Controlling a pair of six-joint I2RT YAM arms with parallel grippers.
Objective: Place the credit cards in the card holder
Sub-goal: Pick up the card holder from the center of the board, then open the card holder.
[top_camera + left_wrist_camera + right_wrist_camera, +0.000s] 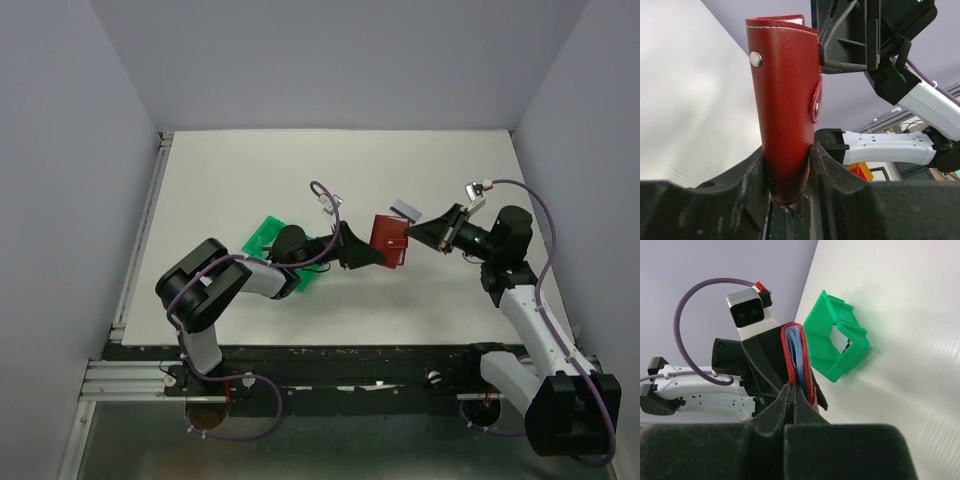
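The dark red card holder [390, 241] is held above the table, pinched at one end by my left gripper [368, 256]. In the left wrist view the holder [785, 100] stands upright between the jaws of the left gripper [790, 172]. My right gripper [424, 233] is shut, its tips [791, 386] against the holder's open edge [799, 357], where pale blue shows between the red covers. Nothing shows between its fingers. A grey credit card [405, 209] lies on the table beyond the holder's far right corner.
A green plastic tray [266, 238] lies on the table behind the left arm. It also shows in the right wrist view [837, 340], with a pale flat piece inside. White walls close in the table on three sides.
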